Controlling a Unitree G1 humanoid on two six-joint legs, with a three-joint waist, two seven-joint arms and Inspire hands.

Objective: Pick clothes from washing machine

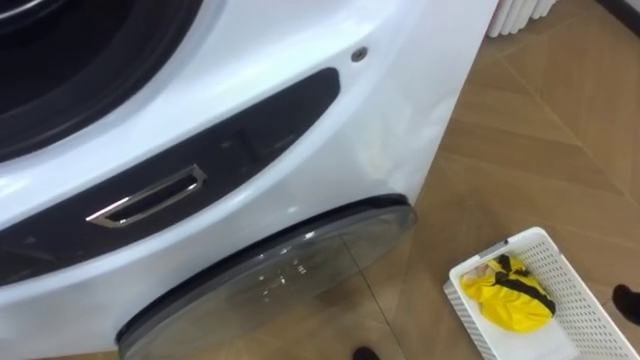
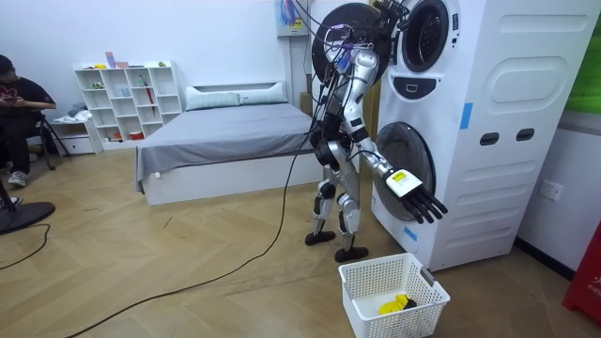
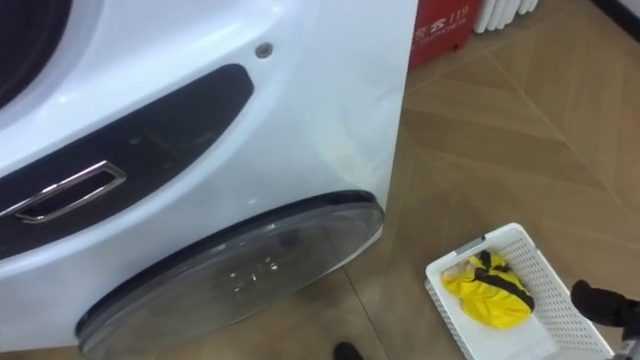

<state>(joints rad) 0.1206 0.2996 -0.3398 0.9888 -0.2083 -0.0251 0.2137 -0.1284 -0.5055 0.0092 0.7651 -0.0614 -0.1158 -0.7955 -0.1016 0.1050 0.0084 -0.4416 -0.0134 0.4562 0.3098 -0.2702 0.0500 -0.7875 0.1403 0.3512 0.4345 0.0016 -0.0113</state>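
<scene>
The white washing machine (image 1: 330,150) is a stacked pair, and I stand close against its front. The upper drum (image 2: 424,36) has its round door (image 2: 343,38) swung open. My left hand (image 2: 387,11) is raised to that drum's opening. My right hand (image 2: 418,199) reaches forward and down with straight, spread fingers, holding nothing; its dark fingertips (image 3: 600,300) show beside the basket. The white mesh basket (image 1: 540,240) stands on the floor to my right, and a yellow garment with black trim (image 1: 510,295) lies in it.
The lower machine's round glass door (image 1: 270,270) bulges out just below me, under a chrome handle (image 1: 150,197). A bed (image 2: 225,131), a white shelf (image 2: 127,99) and a seated person (image 2: 19,113) are behind me. Wooden floor (image 1: 540,130) spreads to the right.
</scene>
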